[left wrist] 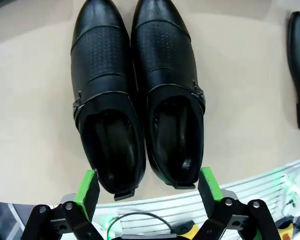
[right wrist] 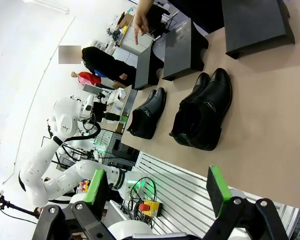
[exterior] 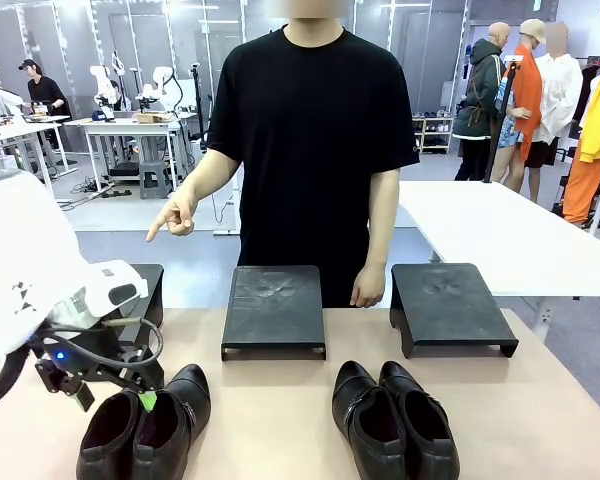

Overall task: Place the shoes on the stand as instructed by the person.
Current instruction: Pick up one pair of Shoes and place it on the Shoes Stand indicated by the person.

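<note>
Left gripper (left wrist: 148, 185) hovers, jaws spread wide, above the heels of paired black shoes (left wrist: 162, 75) on the desk (left wrist: 35, 125).

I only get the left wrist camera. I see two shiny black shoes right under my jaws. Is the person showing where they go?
Observer: Yes. In the front view the person's hand points a finger down, seemingly at the left stand, which is half hidden behind the left arm.
Operator: Are there other stands?
Observer: Two more, a middle stand and a right stand, in a row with it.
Operator: What's my other arm doing?
Observer: The right gripper has its jaws open and holds nothing.
</note>
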`<action>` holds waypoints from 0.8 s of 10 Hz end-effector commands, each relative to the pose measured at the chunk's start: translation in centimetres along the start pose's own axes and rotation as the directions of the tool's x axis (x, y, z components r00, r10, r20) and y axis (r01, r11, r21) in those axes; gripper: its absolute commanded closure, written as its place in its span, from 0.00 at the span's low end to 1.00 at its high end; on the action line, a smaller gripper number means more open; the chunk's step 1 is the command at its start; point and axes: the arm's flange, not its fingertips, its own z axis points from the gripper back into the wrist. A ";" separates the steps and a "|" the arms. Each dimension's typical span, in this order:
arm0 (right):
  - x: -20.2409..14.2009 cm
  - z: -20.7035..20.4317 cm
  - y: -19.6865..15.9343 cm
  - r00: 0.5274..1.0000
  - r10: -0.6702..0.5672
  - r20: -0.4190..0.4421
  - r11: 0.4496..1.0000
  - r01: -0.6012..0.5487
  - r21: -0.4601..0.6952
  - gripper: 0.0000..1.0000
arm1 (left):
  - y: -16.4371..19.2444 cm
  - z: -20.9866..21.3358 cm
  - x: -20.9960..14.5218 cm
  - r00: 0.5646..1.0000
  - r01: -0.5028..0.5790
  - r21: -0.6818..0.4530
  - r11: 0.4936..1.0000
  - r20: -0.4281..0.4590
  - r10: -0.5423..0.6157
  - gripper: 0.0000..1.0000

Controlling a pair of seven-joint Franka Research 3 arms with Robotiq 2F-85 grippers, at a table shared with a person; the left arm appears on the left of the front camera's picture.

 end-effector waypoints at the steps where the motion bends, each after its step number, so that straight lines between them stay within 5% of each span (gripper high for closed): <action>1: 0.1 0.1 0.1 1.000 0.023 0.009 1.000 -0.023 0.006 0.00 | 1.9 -3.8 -3.6 1.000 -0.026 0.003 1.000 0.014 0.025 0.00; 8: 0.1 0.1 0.1 1.000 0.023 0.009 1.000 -0.023 0.006 0.00 | 2.6 -8.9 -3.4 0.997 -0.045 0.038 0.998 -0.059 0.047 0.00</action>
